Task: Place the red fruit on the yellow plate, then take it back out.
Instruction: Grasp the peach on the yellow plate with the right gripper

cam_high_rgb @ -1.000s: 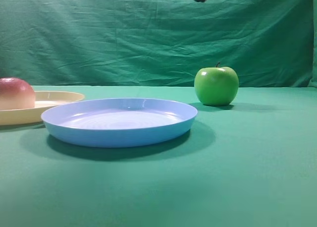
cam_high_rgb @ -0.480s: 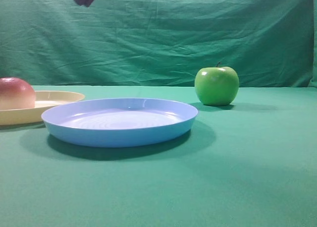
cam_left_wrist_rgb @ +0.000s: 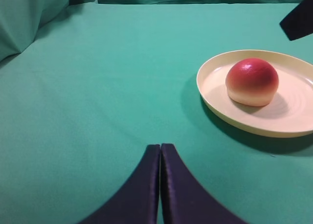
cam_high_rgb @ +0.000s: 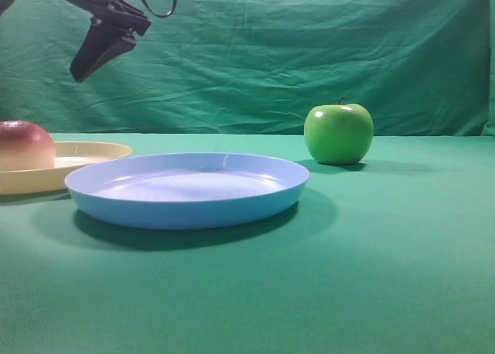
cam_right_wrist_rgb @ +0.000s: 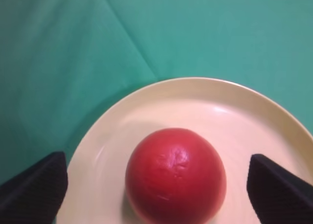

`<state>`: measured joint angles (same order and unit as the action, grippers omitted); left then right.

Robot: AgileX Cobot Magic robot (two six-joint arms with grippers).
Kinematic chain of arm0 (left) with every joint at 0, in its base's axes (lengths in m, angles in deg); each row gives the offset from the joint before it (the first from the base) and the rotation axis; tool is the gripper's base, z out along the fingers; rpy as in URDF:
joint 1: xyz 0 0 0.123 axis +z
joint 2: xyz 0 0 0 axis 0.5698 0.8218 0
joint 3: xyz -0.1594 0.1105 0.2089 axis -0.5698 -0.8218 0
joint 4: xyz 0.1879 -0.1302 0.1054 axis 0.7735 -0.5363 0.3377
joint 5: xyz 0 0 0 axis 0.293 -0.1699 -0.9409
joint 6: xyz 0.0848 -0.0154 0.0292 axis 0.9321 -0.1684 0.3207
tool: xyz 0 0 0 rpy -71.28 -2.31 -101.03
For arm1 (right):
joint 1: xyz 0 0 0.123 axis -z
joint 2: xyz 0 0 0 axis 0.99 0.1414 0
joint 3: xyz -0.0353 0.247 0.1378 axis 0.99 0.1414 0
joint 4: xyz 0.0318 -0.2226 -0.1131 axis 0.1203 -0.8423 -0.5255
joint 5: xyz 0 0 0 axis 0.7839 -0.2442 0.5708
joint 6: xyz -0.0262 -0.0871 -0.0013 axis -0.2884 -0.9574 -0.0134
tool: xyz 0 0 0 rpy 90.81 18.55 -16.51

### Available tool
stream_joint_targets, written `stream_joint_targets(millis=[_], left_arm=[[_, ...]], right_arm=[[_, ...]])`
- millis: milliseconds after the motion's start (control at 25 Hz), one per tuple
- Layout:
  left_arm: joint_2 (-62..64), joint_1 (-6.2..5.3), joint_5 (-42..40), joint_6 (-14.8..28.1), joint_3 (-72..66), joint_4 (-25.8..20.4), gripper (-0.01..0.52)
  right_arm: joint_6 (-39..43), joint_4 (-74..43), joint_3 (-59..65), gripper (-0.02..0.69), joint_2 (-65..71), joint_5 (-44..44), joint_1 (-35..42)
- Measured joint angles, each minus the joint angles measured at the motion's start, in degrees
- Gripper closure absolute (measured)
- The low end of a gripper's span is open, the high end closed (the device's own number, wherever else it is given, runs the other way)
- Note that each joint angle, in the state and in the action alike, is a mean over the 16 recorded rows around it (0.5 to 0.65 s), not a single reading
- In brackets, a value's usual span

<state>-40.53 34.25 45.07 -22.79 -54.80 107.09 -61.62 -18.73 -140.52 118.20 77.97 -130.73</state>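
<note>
We see the red fruit (cam_right_wrist_rgb: pixel 175 174) sitting on the yellow plate (cam_right_wrist_rgb: pixel 254 116), near its middle. Our right claw (cam_right_wrist_rgb: pixel 155 185) hangs above it, its 2 fingers spread wide to either side of the fruit, gripping nothing. Our left claw (cam_left_wrist_rgb: pixel 160 155) is pressed closed and empty, low over the green worktop (cam_high_rgb: pixel 371 277). A blue plate (cam_high_rgb: pixel 186 190) and a green apple (cam_high_rgb: pixel 338 133) sit further right.

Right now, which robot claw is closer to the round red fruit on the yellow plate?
The right gripper. It hangs open above the round red fruit on the pale yellow plastic plate. The left gripper sits shut, off to the side over the green cloth.
</note>
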Motion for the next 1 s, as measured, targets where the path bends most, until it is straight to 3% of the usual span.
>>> stream_joint_targets(millis=[240, 480, 760, 1000], left_arm=[[0.0, 0.00, 0.0, 0.0, 0.0, 0.0, 0.514], [0.0, 0.00, 0.0, 0.0, 0.0, 0.0, 0.514], [0.0, 0.00, 0.0, 0.0, 0.0, 0.0, 0.514], [0.0, 0.00, 0.0, 0.0, 0.0, 0.0, 0.514]], right_arm=[[-2.4, 0.7, -0.2, 0.058, 3.7, -4.1, -0.2], [-3.6, 1.0, -0.5, 0.210, 5.7, -5.2, -0.1], [-2.4, -1.7, -1.8, 0.382, 4.5, 0.4, 0.9], [1.8, -6.6, -3.1, 0.447, -0.1, 9.6, 2.8]])
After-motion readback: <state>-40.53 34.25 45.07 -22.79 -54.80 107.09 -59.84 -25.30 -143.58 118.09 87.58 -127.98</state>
